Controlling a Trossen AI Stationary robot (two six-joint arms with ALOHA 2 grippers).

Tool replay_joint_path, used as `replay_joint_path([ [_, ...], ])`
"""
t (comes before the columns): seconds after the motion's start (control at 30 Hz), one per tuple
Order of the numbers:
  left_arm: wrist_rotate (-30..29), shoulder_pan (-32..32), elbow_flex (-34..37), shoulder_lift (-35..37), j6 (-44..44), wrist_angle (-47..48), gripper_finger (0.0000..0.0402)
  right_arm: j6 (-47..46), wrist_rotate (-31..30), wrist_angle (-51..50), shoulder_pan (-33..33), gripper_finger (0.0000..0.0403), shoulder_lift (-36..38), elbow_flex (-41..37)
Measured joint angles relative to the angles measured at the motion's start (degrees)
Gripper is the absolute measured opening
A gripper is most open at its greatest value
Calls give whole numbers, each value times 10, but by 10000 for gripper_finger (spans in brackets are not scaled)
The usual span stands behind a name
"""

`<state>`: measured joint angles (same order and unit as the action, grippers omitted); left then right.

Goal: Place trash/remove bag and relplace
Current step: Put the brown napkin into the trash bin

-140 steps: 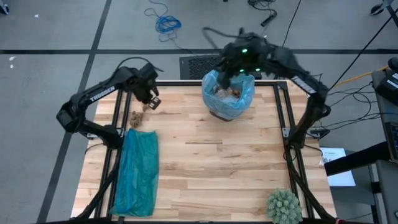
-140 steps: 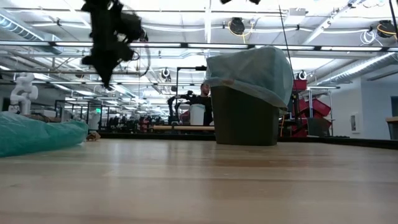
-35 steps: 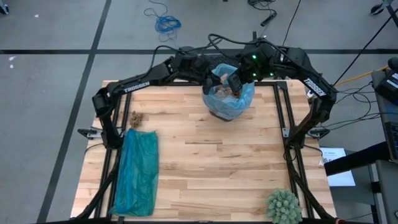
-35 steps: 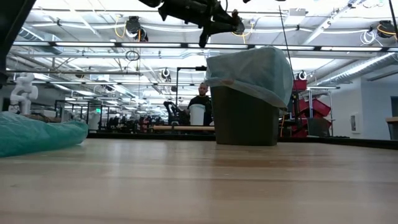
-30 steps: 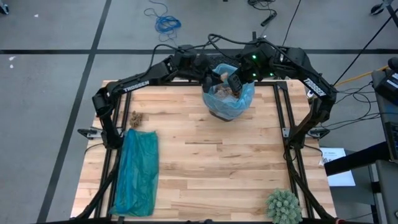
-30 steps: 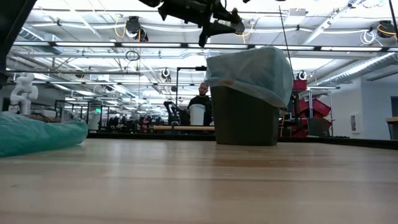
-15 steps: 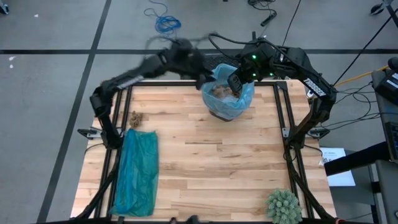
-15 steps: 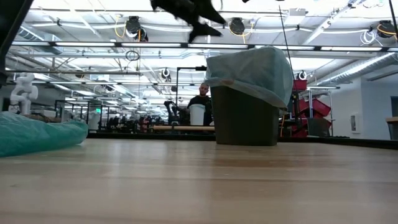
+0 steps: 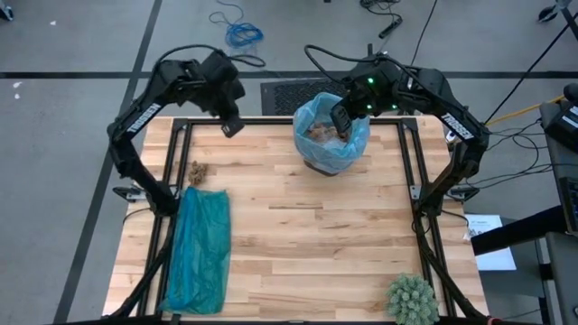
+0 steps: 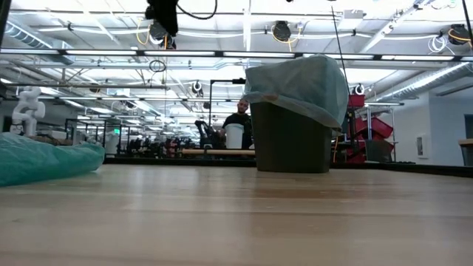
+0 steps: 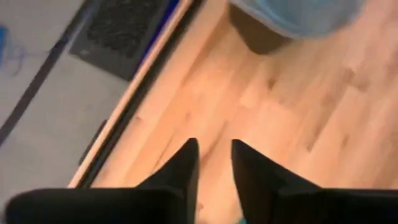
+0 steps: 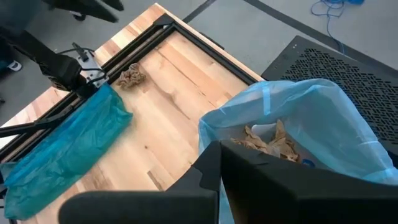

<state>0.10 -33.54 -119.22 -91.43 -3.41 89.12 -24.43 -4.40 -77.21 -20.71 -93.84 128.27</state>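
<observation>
The dark bin [image 10: 290, 137] stands at the table's far middle. The pale blue bag [image 9: 332, 144] lines it and folds over its rim. Brown crumpled trash [image 12: 267, 142] lies inside the bag. One more brown scrap [image 9: 197, 170] lies on the table at the far left. My right gripper [image 9: 340, 118] is shut and hangs above the bag's mouth, clear of it. My left gripper [image 9: 230, 127] hangs over the table's far left edge, pointing steeply down. In the left wrist view its fingers [image 11: 214, 155] stand a little apart with nothing between them.
A darker teal bag [image 9: 199, 248] lies flat along the table's left side, just nearer than the loose scrap. A spiky green ball [image 9: 413, 300] sits at the near right corner. Bare wood fills the table's middle. A person shows far off in the room behind the bin.
My left gripper has drawn back from above the bin toward the table's far left corner, rising a little and tipping from nearly level to steeply down. My right gripper and the bag have stayed as they were.
</observation>
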Motion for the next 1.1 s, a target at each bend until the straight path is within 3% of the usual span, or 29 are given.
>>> replay_joint_path([
  [0.13,-15,-2,65,44,5,5,19,0,0,-1,0,0,0,0],
  [0.2,-21,-9,114,75,27,9,7,1,1,-6,-2,0,0,0],
  [0.53,0,-67,327,199,97,-34,1,-46,33,-125,-3,0,0,0],
  [1.1,-8,-86,508,205,167,-63,1,-75,46,-128,6,0,0,0],
])
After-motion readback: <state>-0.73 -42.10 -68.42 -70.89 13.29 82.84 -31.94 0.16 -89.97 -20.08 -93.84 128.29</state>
